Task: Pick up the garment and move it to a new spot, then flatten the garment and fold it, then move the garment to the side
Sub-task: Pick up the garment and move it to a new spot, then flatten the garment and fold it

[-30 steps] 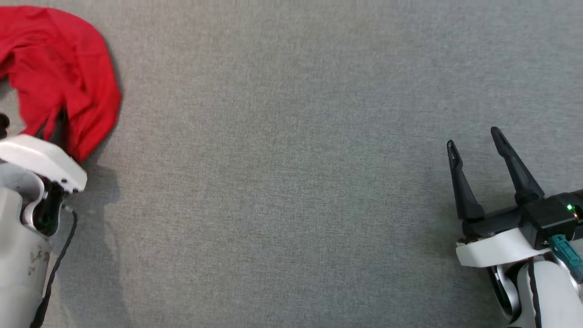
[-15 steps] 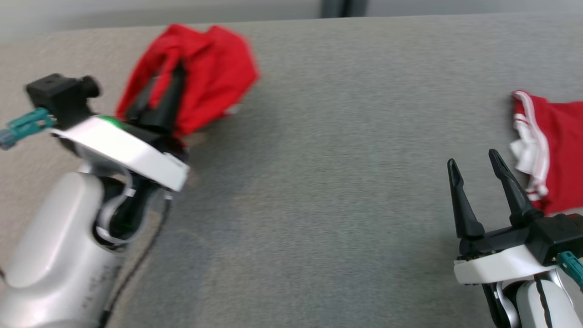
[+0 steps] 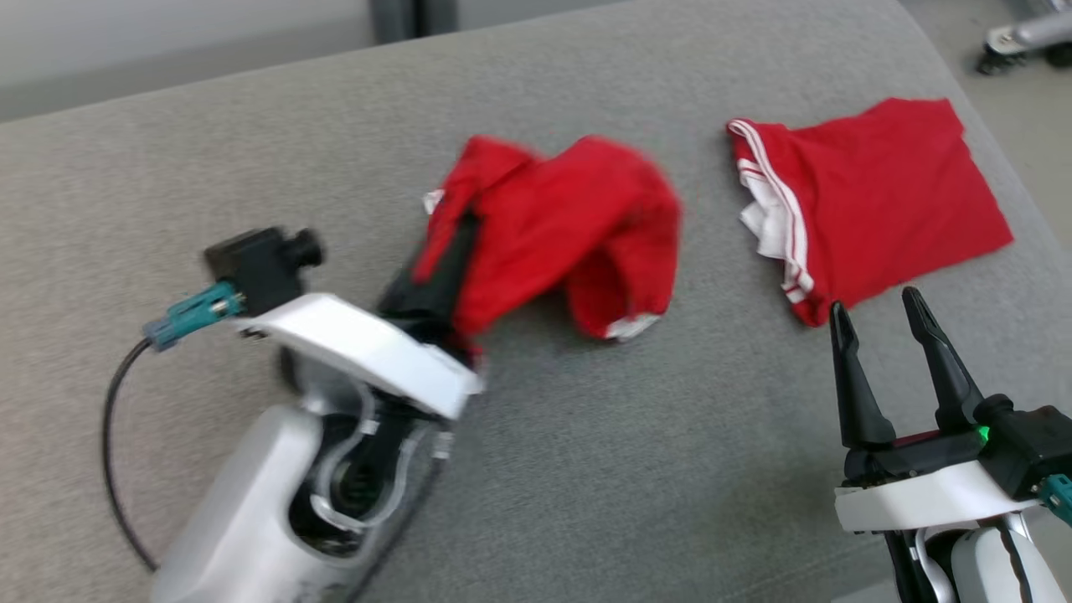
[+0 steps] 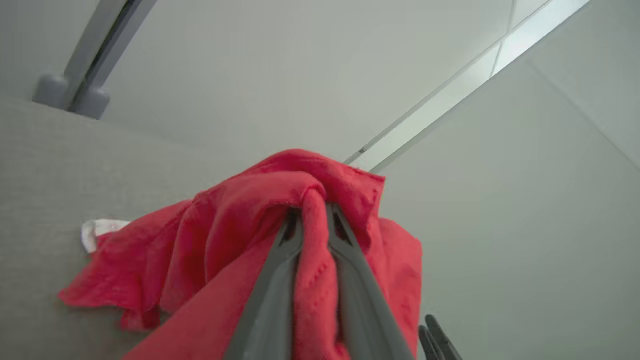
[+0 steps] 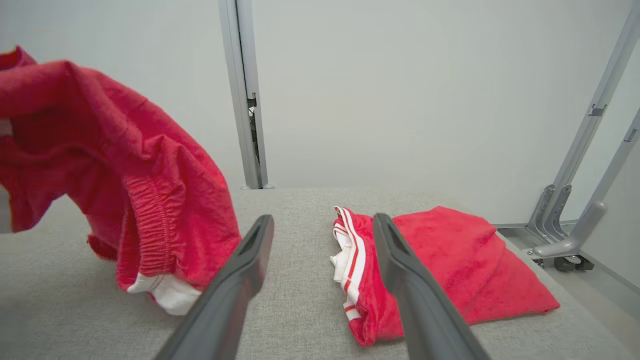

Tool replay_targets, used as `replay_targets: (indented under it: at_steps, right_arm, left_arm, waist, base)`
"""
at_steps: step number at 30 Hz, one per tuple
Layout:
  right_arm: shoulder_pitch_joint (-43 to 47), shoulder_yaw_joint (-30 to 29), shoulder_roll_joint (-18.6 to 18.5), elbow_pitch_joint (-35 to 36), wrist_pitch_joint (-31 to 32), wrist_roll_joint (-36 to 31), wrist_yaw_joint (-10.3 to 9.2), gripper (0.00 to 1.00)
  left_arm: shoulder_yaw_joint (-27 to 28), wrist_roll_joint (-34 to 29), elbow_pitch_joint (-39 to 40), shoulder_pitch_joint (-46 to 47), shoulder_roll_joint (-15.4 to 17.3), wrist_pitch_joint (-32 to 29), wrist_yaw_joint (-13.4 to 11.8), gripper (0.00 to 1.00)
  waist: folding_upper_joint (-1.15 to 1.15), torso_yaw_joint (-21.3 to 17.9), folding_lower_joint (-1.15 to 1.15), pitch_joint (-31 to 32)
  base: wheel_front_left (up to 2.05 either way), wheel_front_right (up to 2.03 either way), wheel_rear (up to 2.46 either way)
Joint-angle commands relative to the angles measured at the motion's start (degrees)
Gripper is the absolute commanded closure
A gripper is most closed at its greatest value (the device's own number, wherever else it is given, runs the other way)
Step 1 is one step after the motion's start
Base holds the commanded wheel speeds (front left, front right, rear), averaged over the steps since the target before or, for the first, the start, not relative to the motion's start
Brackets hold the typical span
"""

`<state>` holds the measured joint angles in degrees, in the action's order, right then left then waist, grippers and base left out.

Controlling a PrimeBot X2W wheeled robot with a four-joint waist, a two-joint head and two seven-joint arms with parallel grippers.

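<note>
Garment (image 3: pixel 578 218), red with white trim, is bunched in the left pincer (image 4: pixel 313 216), whose two fingers are closed on a fold of the cloth near its top. The rest droops from that grip toward the right, over the middle of the grey desk (image 3: pixel 586 469). Its white-edged lower end hangs close to the desk; whether it touches cannot be told. The right pincer (image 3: pixel 873 303) stands at the desk's near right, fingers wide apart with nothing between them. Just beyond its fingertips a second red cloth (image 3: pixel 888 193) with white stripes lies folded flat on the desk, apart from the garment.
</note>
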<state>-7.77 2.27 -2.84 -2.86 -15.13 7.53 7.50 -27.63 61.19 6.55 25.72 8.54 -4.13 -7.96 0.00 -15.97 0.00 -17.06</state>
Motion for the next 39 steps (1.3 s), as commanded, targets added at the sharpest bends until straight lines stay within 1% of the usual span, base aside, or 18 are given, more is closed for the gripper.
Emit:
replay_targets:
  at_steps: [1,3,5,6,7,8,10,12,14,17,18,20,23,24,27,31,35,39]
  right_arm:
    - [0.15,0.05,-0.14,-0.01,0.00,0.78,-0.01,0.00]
    - [0.33,0.26,-0.14,-0.20,0.00,1.11,-0.01,0.00]
    - [0.30,0.62,-0.15,-0.42,0.00,1.28,-0.01,0.00]
    - [0.23,0.80,-0.16,-0.51,0.00,1.29,-0.01,0.00]
    - [0.12,0.84,-0.15,-0.56,0.00,1.19,-0.01,0.00]
    - [-0.01,0.71,-0.15,-0.44,0.00,1.03,-0.01,0.00]
    - [-0.03,0.06,-0.17,-0.31,0.00,0.35,-0.01,0.00]
    - [0.29,-0.84,-0.17,-0.06,0.00,-0.43,-0.01,0.00]
    - [1.17,-1.96,-0.21,-0.03,0.00,-1.40,-0.01,0.00]
    - [2.65,-4.17,-0.20,0.56,0.00,-3.79,-0.01,0.00]
    - [2.65,-4.17,-0.20,0.56,0.00,-3.79,-0.01,0.00]
    - [3.86,-5.88,-0.19,1.08,0.00,-5.54,-0.01,0.00]
    - [5.92,-7.98,-0.15,1.36,0.00,-7.99,-0.01,0.00]
    - [6.58,-8.49,-0.25,1.38,0.00,-8.76,-0.01,0.00]
    - [8.80,-10.80,-0.23,0.61,0.00,-9.84,-0.01,0.00]
    - [11.78,-12.66,-0.23,-1.14,0.00,-9.23,-0.01,0.00]
    - [13.53,-13.66,-0.19,-2.57,0.00,-7.71,-0.01,0.00]
    - [14.21,-13.52,-0.21,-3.08,0.00,-6.37,-0.01,0.00]
  left_arm:
    - [2.41,-0.97,-4.26,-1.30,2.20,1.32,-1.84,1.00]
    - [3.84,-0.24,-10.81,-2.21,2.56,1.70,-2.68,1.00]
    - [5.78,-0.20,-17.35,-2.06,3.42,3.41,-2.56,1.00]
    - [5.59,-0.68,-20.29,-1.90,4.06,3.59,-1.78,0.81]
    - [6.01,-0.98,-22.69,-1.37,4.28,4.80,-1.10,0.56]
    - [6.17,-1.52,-24.83,-0.93,4.54,5.74,-0.48,0.00]
    - [5.66,-2.72,-27.51,-0.61,4.74,7.96,1.38,0.00]
    - [4.32,-7.16,-27.93,-0.51,6.50,12.75,3.57,0.00]
    - [2.38,-13.59,-27.94,-2.06,8.83,17.31,3.38,0.00]
    - [3.99,-19.76,-24.98,-7.11,9.20,19.21,2.06,0.00]
    - [3.99,-19.76,-24.98,-7.11,9.20,19.21,2.06,0.00]
    - [8.81,-24.22,-20.76,-11.27,9.24,19.30,0.62,0.00]
    - [14.48,-31.15,-15.58,-19.67,7.11,19.20,0.57,0.00]
    - [16.01,-33.66,-14.92,-22.14,7.17,19.20,0.62,0.00]
    - [20.10,-39.50,-13.23,-27.83,5.20,19.25,2.47,0.00]
    - [25.42,-44.45,-12.33,-34.78,2.09,19.24,5.91,0.00]
    - [29.59,-47.46,-11.23,-38.03,-1.00,19.26,10.06,0.00]
    - [32.30,-49.80,-10.48,-39.17,-3.16,19.26,12.41,0.00]
  waist:
    - [0.00,-2.38,0.00,-1.80]
    - [0.00,-2.77,0.00,-2.13]
    - [0.00,-3.01,0.00,-2.22]
    - [0.00,-3.01,0.00,-2.20]
    - [0.00,-2.86,0.00,-2.09]
    - [0.00,-2.56,0.00,-1.91]
    - [0.00,-1.68,0.00,-1.33]
    - [0.00,-0.51,0.00,-0.22]
    - [0.00,0.99,0.00,1.59]
    - [0.00,3.81,0.00,4.81]
    - [0.00,3.81,0.00,4.81]
    - [0.00,6.10,0.00,6.72]
    - [0.00,9.65,0.00,9.53]
    - [0.00,10.64,0.00,10.40]
    - [0.00,13.93,0.00,13.43]
    - [0.00,16.96,0.00,16.71]
    - [0.00,18.90,0.00,18.01]
    - [0.00,19.63,0.00,18.29]
  base:
    - [0.00,0.00,0.00]
    - [0.00,0.00,0.00]
    - [0.00,0.00,0.00]
    - [0.00,0.00,0.00]
    - [0.00,0.00,0.00]
    - [0.00,0.00,0.00]
    - [0.00,0.00,0.00]
    - [0.00,0.00,0.00]
    - [0.00,0.00,0.00]
    - [0.00,0.00,0.00]
    - [0.00,0.00,0.00]
    - [0.00,0.00,0.00]
    - [0.00,0.00,0.00]
    - [0.00,0.00,0.00]
    - [0.00,0.00,0.00]
    - [0.00,0.00,0.00]
    - [0.00,0.00,0.00]
    - [0.00,0.00,0.00]
